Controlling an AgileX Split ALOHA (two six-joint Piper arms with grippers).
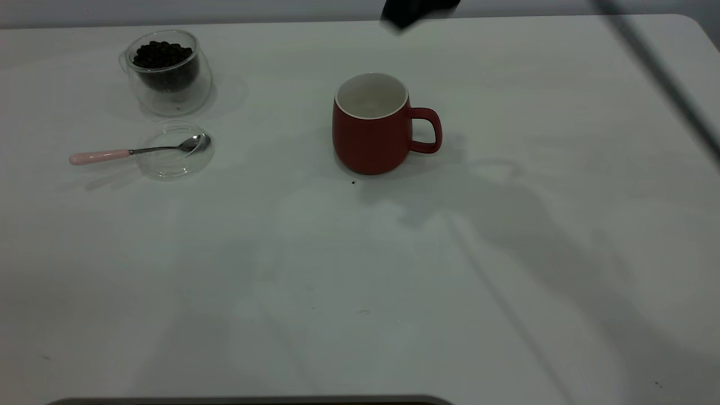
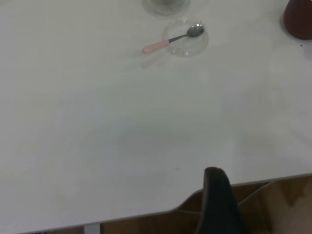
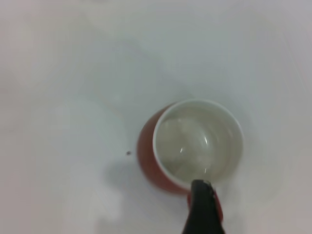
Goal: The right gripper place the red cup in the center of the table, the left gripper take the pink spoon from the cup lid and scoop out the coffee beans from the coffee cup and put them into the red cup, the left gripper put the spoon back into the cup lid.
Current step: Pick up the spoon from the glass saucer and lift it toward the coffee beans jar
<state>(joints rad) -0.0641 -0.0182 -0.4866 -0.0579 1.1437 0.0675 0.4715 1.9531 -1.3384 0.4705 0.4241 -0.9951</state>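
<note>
The red cup (image 1: 374,126) stands upright and empty near the middle of the table (image 1: 360,270), handle to the right; it also shows in the right wrist view (image 3: 195,144). My right gripper (image 1: 416,12) is a dark shape at the top edge, raised above and behind the cup; in its wrist view (image 3: 202,207) it hangs over the handle, apart from it. The coffee cup (image 1: 167,70), holding coffee beans (image 1: 162,54), is at the far left. The pink spoon (image 1: 135,151) lies with its bowl on the cup lid (image 1: 175,151). My left gripper (image 2: 219,202) is at the table's edge, far from the spoon (image 2: 170,41).
A tiny dark speck (image 1: 353,181) lies in front of the red cup. The table's rounded corner (image 1: 689,22) is at the back right. White tabletop stretches across the front.
</note>
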